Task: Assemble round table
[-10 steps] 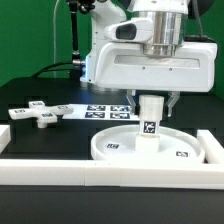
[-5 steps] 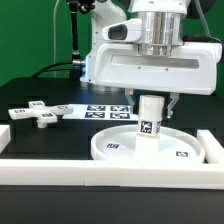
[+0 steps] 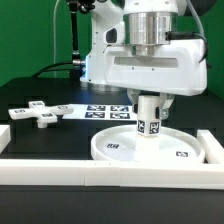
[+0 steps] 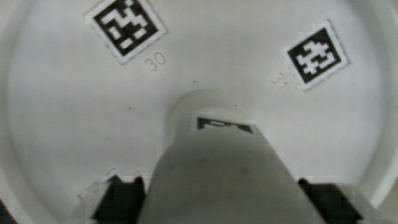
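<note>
The large rimmed round disc (image 3: 150, 147) lies flat on the black table at the exterior view's right. The short thick cylinder leg (image 3: 149, 120) stands upright on the disc's middle. My gripper (image 3: 149, 102) is shut on the leg's upper part from above. In the wrist view the leg (image 4: 221, 165) runs down between the two black fingertips (image 4: 121, 195) onto the disc (image 4: 71, 130), whose square tags show. The small cross-shaped foot (image 3: 40, 113) lies apart on the table at the exterior view's left.
The marker board (image 3: 108, 111) lies behind the disc. White border bars run along the near side (image 3: 90, 170) and at the exterior view's right (image 3: 213, 148). The arm's white body (image 3: 150, 65) hangs over the disc.
The gripper and wrist have turned about the vertical axis with the leg held; the leg's tag now faces clearly differently. The disc and foot have not moved.
</note>
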